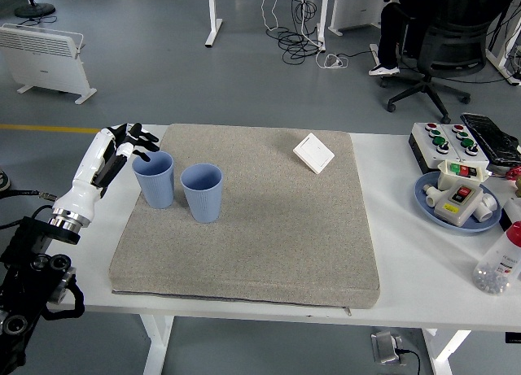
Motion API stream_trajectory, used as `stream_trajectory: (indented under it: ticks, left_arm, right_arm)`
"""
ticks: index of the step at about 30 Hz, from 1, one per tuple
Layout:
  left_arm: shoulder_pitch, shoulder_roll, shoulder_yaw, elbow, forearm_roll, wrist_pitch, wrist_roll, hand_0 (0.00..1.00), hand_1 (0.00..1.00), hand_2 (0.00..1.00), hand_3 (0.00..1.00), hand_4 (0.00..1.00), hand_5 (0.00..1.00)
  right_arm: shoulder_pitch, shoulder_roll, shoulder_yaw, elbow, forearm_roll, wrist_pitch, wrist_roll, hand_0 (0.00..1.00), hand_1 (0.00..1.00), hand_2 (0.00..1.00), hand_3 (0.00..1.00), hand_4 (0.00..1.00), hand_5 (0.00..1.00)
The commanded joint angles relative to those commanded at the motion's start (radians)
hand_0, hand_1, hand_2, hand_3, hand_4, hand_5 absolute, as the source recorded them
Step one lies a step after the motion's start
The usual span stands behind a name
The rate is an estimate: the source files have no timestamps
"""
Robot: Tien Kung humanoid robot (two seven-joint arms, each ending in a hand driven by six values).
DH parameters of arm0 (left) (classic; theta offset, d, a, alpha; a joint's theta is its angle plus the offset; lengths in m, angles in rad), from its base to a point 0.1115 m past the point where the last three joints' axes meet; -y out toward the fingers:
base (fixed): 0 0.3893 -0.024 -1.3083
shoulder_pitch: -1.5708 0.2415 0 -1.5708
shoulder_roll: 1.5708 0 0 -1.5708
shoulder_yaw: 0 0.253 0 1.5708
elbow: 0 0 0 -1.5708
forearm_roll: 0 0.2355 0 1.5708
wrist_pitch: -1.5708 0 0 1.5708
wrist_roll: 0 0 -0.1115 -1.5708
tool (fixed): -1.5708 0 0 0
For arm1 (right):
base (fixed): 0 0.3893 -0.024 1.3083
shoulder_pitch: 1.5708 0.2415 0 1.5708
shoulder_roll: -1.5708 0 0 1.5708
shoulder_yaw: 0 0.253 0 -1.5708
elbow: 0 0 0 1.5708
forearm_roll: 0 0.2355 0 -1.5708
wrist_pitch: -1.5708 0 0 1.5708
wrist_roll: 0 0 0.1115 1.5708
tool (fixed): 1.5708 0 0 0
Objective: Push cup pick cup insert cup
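**Left hand raised beside the two blue cups**

The left hand (114,147) comes in from the left side and stands lifted above the left edge of the table (407,253). Its fingers (138,134) are spread and relaxed, and they grasp nothing. The fingertips point to the right, just beside the rim of the left cup (154,178); I cannot tell if they touch it.

The left cup is blue and upright, with the opening up. It stands on the left part of the grey mat (269,228), near the mat's left edge. The second cup (202,192), also blue and upright, stands just beside it on the right, a little nearer to the robot. The two cups are very close together, one not inside the other.

A small white square plate (313,153) lies flat on the far part of the mat, well apart from the cups.

On the right part of the table, off the mat, there is a white box with red and green buttons (446,139), a blue dish (427,202) that holds white parts, and a clear bottle with a red cap (503,261) at the right edge.

A black office chair (444,45) stands on the floor behind the table.
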Motion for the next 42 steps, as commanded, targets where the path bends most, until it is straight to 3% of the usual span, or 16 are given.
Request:
stream_trajectory:
  ticks: [2, 3, 5, 8, 9, 11, 16, 20, 21, 25, 32, 38, 39, 42]
  left_arm:
    - [-0.043, 0.012, 0.000, -0.005, 0.065, -0.039, 0.062, 0.487, 0.541, 0.529, 0.539, 0.767, 0.880]
    - [-0.071, 0.019, 0.004, -0.001, 0.109, -0.071, 0.098, 0.772, 0.784, 0.840, 0.820, 0.882, 0.589]
    - [-0.116, 0.027, 0.020, 0.012, 0.193, -0.126, 0.152, 0.772, 0.784, 0.840, 0.820, 0.882, 0.589]
    - [-0.179, 0.035, 0.065, 0.039, 0.322, -0.187, 0.194, 0.772, 0.784, 0.840, 0.820, 0.882, 0.589]
    - [-0.203, 0.039, 0.089, 0.055, 0.361, -0.207, 0.203, 0.875, 0.899, 0.990, 0.980, 0.949, 0.538]
    - [-0.226, 0.041, 0.115, 0.067, 0.436, -0.221, 0.209, 0.875, 0.899, 0.990, 0.980, 0.949, 0.538]
    - [-0.345, 0.035, 0.255, 0.162, 0.588, -0.293, 0.230, 0.895, 0.925, 0.998, 0.992, 0.984, 0.513]
    - [-0.406, 0.026, 0.327, 0.221, 0.645, -0.322, 0.225, 0.895, 0.925, 0.998, 0.992, 0.984, 0.513]
    - [-0.415, 0.024, 0.338, 0.231, 0.654, -0.325, 0.224, 0.898, 0.933, 0.998, 0.981, 0.965, 0.422]
    - [-0.458, 0.011, 0.390, 0.289, 0.689, -0.342, 0.223, 0.898, 0.933, 0.998, 0.981, 0.965, 0.422]
    - [-0.481, -0.021, 0.398, 0.365, 0.708, -0.378, 0.232, 0.886, 0.928, 0.998, 0.972, 0.953, 0.386]
    - [-0.500, -0.041, 0.413, 0.425, 0.727, -0.374, 0.223, 0.862, 0.918, 0.998, 0.970, 0.947, 0.374]
    - [-0.501, -0.042, 0.413, 0.430, 0.729, -0.373, 0.222, 0.826, 0.891, 0.998, 0.941, 0.919, 0.312]
    - [-0.506, -0.050, 0.415, 0.456, 0.723, -0.372, 0.210, 0.826, 0.891, 0.998, 0.941, 0.919, 0.312]
  right_arm:
    - [-0.001, 0.000, -0.001, 0.000, 0.000, 0.000, -0.001, 0.764, 0.671, 0.705, 0.569, 0.110, 0.474]
    - [-0.001, 0.000, -0.002, 0.000, 0.002, -0.001, -0.001, 0.764, 0.671, 0.706, 0.569, 0.110, 0.474]
    - [-0.001, -0.001, -0.004, 0.000, 0.003, -0.001, -0.002, 0.764, 0.671, 0.706, 0.569, 0.110, 0.474]
    - [-0.002, -0.001, -0.007, 0.000, 0.006, -0.001, -0.002, 0.764, 0.671, 0.706, 0.569, 0.110, 0.474]
    - [-0.002, -0.001, -0.008, 0.000, 0.008, -0.002, -0.003, 0.764, 0.671, 0.705, 0.569, 0.111, 0.474]
    - [-0.002, -0.001, -0.009, 0.000, 0.009, -0.002, -0.003, 0.764, 0.671, 0.705, 0.569, 0.111, 0.474]
    - [-0.002, -0.001, -0.015, 0.000, 0.011, -0.004, -0.005, 0.764, 0.671, 0.705, 0.570, 0.111, 0.473]
    - [-0.001, -0.003, -0.019, 0.000, 0.013, -0.004, -0.005, 0.764, 0.671, 0.705, 0.570, 0.111, 0.473]
    - [0.000, -0.003, -0.019, 0.000, 0.013, -0.005, -0.005, 0.764, 0.672, 0.705, 0.570, 0.112, 0.471]
    - [0.001, -0.004, -0.023, 0.000, 0.013, -0.005, -0.006, 0.764, 0.672, 0.705, 0.570, 0.112, 0.471]
    - [0.003, -0.006, -0.029, 0.000, 0.016, -0.005, -0.005, 0.764, 0.672, 0.705, 0.570, 0.111, 0.472]
    - [0.005, -0.007, -0.035, 0.000, 0.013, -0.005, -0.006, 0.764, 0.673, 0.705, 0.570, 0.112, 0.470]
    - [0.006, -0.007, -0.036, 0.000, 0.014, -0.005, -0.006, 0.764, 0.673, 0.705, 0.570, 0.112, 0.472]
    - [0.007, -0.008, -0.040, 0.000, 0.012, -0.005, -0.007, 0.764, 0.673, 0.705, 0.570, 0.112, 0.472]
